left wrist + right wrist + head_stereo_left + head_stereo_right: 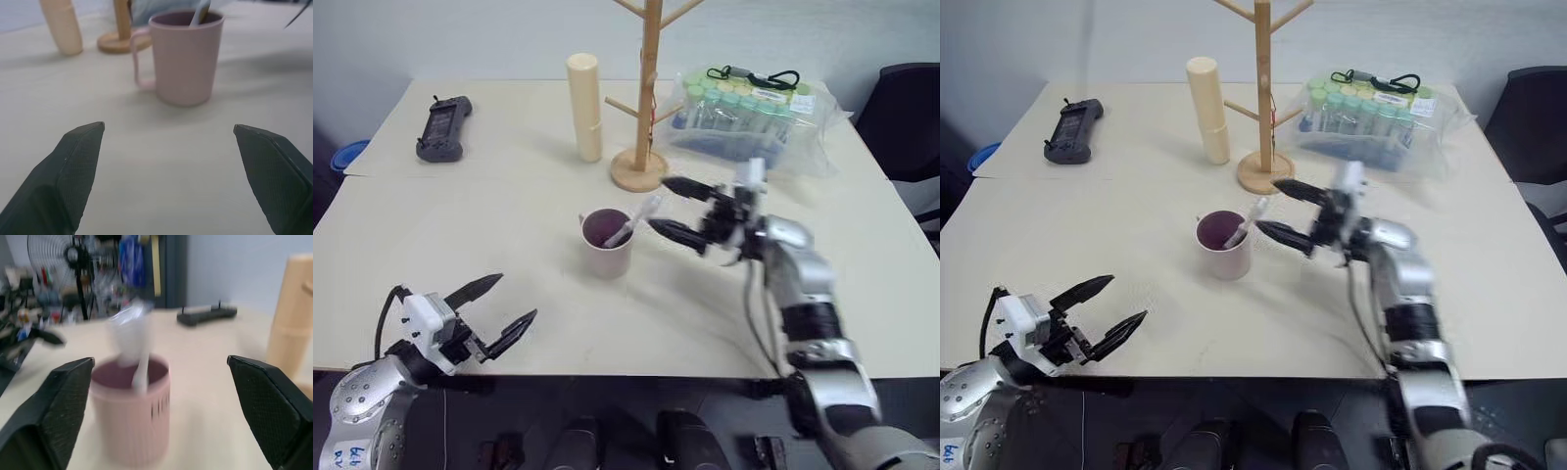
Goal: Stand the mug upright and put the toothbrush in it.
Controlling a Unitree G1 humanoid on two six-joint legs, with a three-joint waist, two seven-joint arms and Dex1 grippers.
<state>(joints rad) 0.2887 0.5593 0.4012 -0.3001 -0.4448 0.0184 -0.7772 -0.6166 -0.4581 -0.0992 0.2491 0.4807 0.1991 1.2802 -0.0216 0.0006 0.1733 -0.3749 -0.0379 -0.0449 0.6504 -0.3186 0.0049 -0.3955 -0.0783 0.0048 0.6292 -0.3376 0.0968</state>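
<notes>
Right gripper hangs unclenched, empty, beside the mug; toothbrush stands inside. We should withdraw without nudging the mug.

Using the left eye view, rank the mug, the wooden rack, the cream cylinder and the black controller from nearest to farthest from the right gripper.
From the right gripper:
1. The mug, standing upright just to its left with the toothbrush in it.
2. The wooden rack, just behind it; its base is nearly as close as the mug.
3. The cream cylinder, farther back and left.
4. The black controller, at the far left.
</notes>
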